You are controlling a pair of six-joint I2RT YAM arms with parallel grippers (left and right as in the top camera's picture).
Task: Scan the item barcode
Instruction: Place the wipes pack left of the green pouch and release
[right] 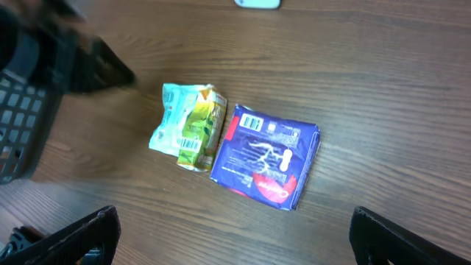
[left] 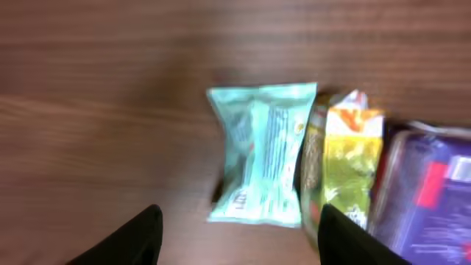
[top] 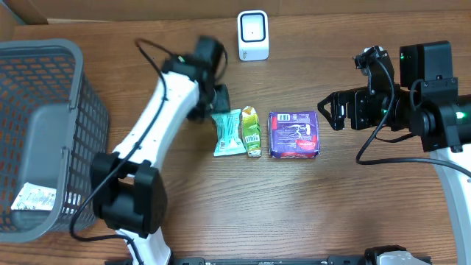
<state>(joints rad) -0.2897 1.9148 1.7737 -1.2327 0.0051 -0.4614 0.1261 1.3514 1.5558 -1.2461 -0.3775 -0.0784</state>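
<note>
A: What do we have, biggest first?

B: We see a wooden table, and a grey mesh basket well to the left of the purple packet. A white label lies inside the basket.

A: And the arms?

B: The left arm is white and reaches in from the left of the purple packet. Its left gripper hangs over the table left of that packet and a little farther back. In the left wrist view we see its two fingers parted, with packets on the table below them and nothing held.

A: The other one?

B: The right gripper is just right of the purple packet and not touching it. We see it spread wide and empty.

A: Where is the item?

B: The mint-green packet lies flat on the table, left of the purple packet. A yellow-green packet sits between the two, touching the mint-green one and just beside the purple one. The left gripper's tips are above the mint-green packet's far end, apart from it.

A: And the scanner?

B: The white scanner stands beyond the purple packet, a little to its left, near the table's far edge. We cannot tell which way the mint-green packet's barcode faces.
</note>
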